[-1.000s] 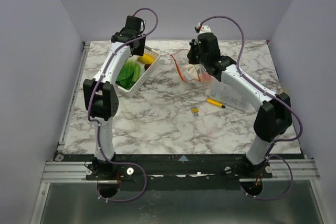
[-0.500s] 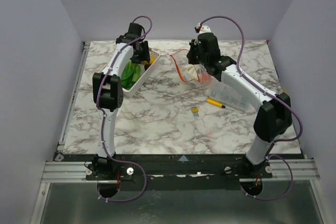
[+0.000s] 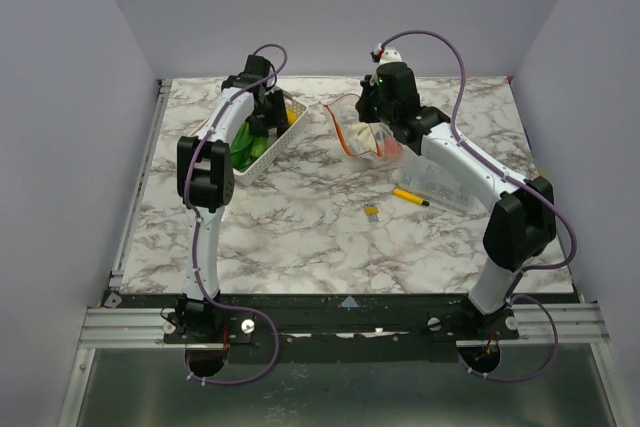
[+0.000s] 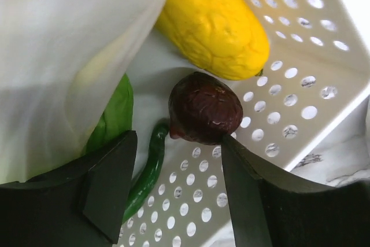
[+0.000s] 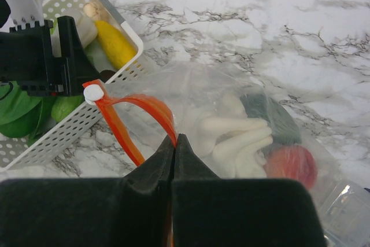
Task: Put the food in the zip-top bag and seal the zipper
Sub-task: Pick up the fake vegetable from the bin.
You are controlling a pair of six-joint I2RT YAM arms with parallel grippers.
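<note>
Far-left on the worktop [image 3: 300,237], in the basket [image 4: 300,56], the nearer left tool [image 4: 176,186], released, straddles the dark purple fruit [image 4: 205,108] directly ahead, while the right tool [image 5: 175,141] pinches the far-centre zip-top bag [image 5: 260,93] at its zipper [image 5: 144,105].

One basket [image 4: 289,85], one zip-top bag [image 5: 193,88], one marker pen [image 3: 410,196]

I see my right gripper [image 5: 174,142] pinching the orange zipper [image 5: 141,103] of the bag [image 5: 231,82]; white, dark and red food [image 5: 234,137] lies inside; basket [image 5: 87,122] at ten o'clock.
</note>
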